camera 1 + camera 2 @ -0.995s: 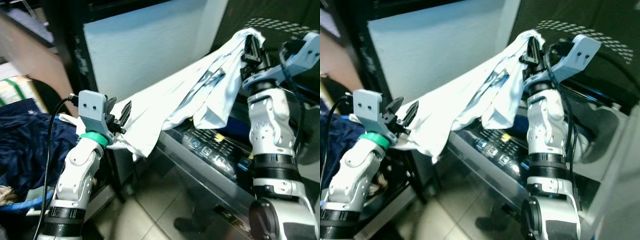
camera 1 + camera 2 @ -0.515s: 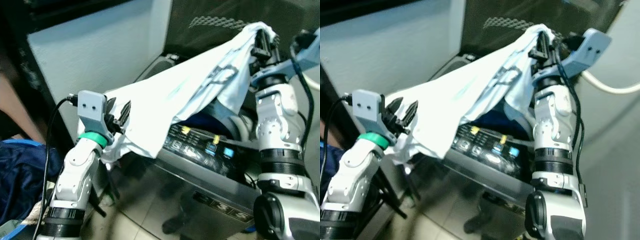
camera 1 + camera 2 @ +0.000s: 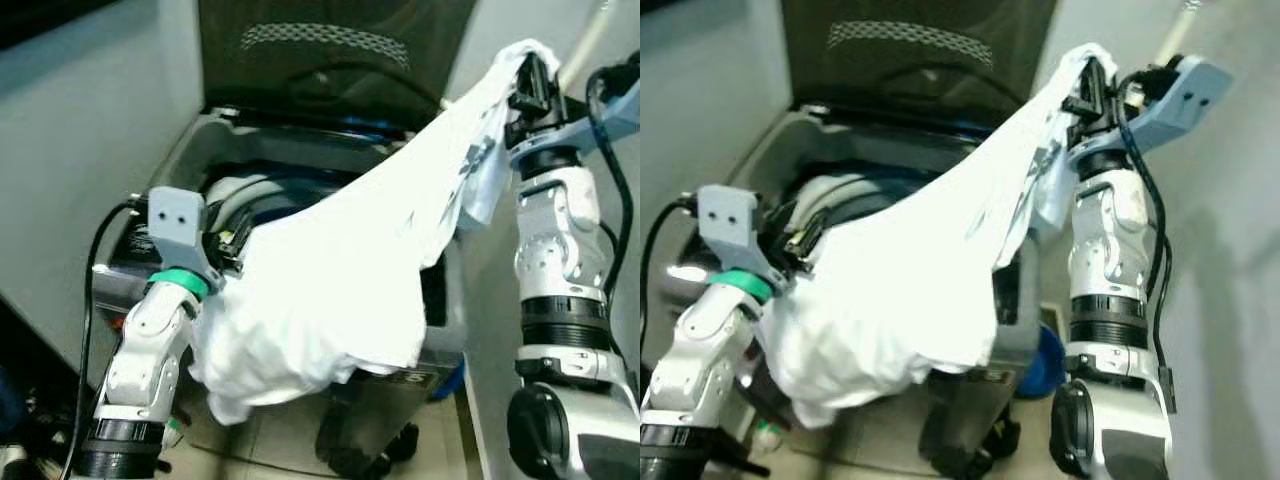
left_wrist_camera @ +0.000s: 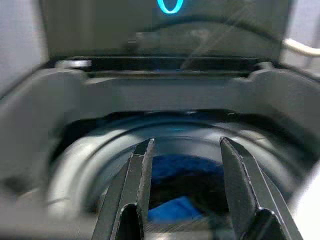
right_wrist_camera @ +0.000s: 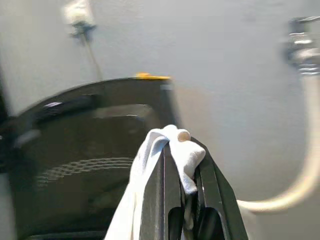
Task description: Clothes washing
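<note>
Currently we have the white garment point(image 3: 340, 290) strung between both arms, hanging above the open top-loading washing machine point(image 3: 200, 150). Its upper corner is bunched in the right gripper point(image 5: 182, 150), whose two black fingers are pressed together on the cloth, held high just beside the raised dark lid point(image 3: 330, 50). The cloth slopes down from there to the left arm and sags in a heavy fold over the machine's front edge, its lowest part hanging outside the cabinet.

The left gripper point(image 4: 185, 165) points into the drum point(image 4: 100, 160); in the left wrist view its fingers stand spread with nothing between them (the garment seems draped over the wrist rather than pinched, though we cannot confirm this). Blue fabric point(image 4: 172, 207) already lies at the bottom of the drum.

Step in hand, as we judge it: loading, with the garment brought over the opening but not yet inside. The next move calls for lowering the right gripper toward the drum mouth before it lets go, and for clearing the fold from the left arm; otherwise the hanging bulk could slide down the front to the tiled floor point(image 3: 270, 450).
</note>
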`<state>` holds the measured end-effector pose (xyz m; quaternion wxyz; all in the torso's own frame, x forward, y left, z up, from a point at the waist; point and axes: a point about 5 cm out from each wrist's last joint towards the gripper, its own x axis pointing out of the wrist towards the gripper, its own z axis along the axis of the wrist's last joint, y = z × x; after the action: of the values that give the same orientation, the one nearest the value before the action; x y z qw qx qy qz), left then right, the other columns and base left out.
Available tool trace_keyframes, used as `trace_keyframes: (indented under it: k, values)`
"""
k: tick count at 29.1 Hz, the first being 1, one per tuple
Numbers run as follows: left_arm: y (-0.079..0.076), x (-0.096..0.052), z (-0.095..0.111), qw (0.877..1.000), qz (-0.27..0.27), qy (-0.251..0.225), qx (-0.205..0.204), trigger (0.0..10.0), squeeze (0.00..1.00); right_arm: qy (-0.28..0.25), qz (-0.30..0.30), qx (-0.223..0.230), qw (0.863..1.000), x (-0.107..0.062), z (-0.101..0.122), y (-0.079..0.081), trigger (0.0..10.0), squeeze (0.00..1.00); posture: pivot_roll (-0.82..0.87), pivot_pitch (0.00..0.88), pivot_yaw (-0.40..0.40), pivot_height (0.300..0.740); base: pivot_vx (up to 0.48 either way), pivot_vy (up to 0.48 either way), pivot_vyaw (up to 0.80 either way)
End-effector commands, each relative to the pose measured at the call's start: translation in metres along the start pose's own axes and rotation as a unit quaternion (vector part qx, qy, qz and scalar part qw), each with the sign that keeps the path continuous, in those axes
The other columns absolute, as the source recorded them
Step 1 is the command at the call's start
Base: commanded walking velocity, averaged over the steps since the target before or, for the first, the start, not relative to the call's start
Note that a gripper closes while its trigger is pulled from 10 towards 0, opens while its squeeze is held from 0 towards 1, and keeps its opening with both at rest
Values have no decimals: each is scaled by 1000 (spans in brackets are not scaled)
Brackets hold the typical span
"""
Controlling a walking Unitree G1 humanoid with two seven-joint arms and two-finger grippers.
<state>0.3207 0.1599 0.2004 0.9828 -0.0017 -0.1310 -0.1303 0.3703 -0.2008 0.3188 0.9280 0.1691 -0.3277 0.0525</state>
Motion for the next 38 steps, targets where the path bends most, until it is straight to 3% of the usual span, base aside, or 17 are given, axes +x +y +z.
trace_keyframes:
  k: [1, 9, 14, 22, 23, 24, 25, 27, 29, 31, 32, 33, 35, 36, 37, 38]
  values:
    - [3, -3, 1, 1000, 9, 1, 4, 10000, 0, -14, 12, -5, 1000, 5, 8, 4, 10000, 0, 66, 5, -8, 740, 0, 0, -800]
    - [5, -6, 2, 1000, 22, -2, -2, 10000, 0, 2, 45, 10, 999, 8, 2, 17, 10000, 0, 67, 11, -18, 740, 0, 0, -800]
    - [4, -9, 3, 999, 33, -7, -26, 10000, 0, 26, 109, 3, 994, 7, -7, 36, 10000, 0, 64, 14, -27, 740, 0, 288, 0]
    - [3, -11, 4, 999, 36, -18, -18, 10000, 0, 36, 178, 10, 983, 18, -6, 60, 10000, 0, 60, 16, -33, 740, 0, 0, 0]
    - [2, -11, 4, 999, 36, -18, -18, 10000, 0, 19, 204, 13, 979, 28, 5, 72, 10000, 0, 60, 14, -36, 740, 0, 0, 0]
    - [2, -11, 4, 999, 36, -18, -18, 10000, 0, 19, 204, 13, 979, 28, 5, 72, 10000, 0, 60, 14, -36, 740, 0, 0, 0]
    - [2, -11, 5, 999, 36, -19, -18, 10000, 0, -17, 213, 39, 976, 46, 27, 84, 10000, 0, 62, 18, -35, 740, 0, 0, 0]
    - [2, -11, 5, 999, 36, -19, -18, 10000, 0, -17, 213, 39, 976, 46, 27, 84, 10000, 0, 62, 18, -35, 740, 0, 0, 0]
    - [2, -11, 4, 999, 34, -17, -16, 10000, 0, -137, 227, 118, 957, 82, 103, 115, 10000, 0, 57, 22, -28, 740, 0, 0, 0]
    - [2, -11, 4, 999, 34, -17, -16, 10000, 0, -137, 227, 118, 957, 82, 103, 115, 10000, 0, 57, 22, -28, 740, 0, 0, 0]
    - [2, -11, 4, 999, 32, -15, -13, 10000, 0, -184, 231, 172, 940, 92, 138, 128, 10000, 0, 57, 22, -28, 740, 0, 0, 0]
    - [1, -11, 3, 999, 32, -12, -9, 10000, 0, -185, 252, 183, 932, 97, 147, 142, 10000, 0, 63, 22, -37, 740, 0, 0, 0]
    - [1, -11, 3, 999, 32, -12, -9, 10000, 0, -185, 252, 183, 932, 97, 147, 142, 10000, 0, 63, 22, -37, 740, 0, 0, 0]
    - [1, -11, 3, 999, 34, -10, -7, 10000, 0, -135, 271, 146, 942, 98, 126, 154, 10000, 0, 60, 22, -41, 740, 0, 0, 0]
    - [1, -11, 3, 999, 34, -10, -7, 10000, 0, -135, 271, 146, 942, 98, 126, 154, 10000, 0, 60, 22, -41, 740, 0, 0, 0]
    - [1, -12, 2, 999, 35, -9, -6, 10000, 0, -61, 281, 98, 953, 92, 83, 158, 10000, 0, 63, 22, -44, 740, 0, 0, 0]
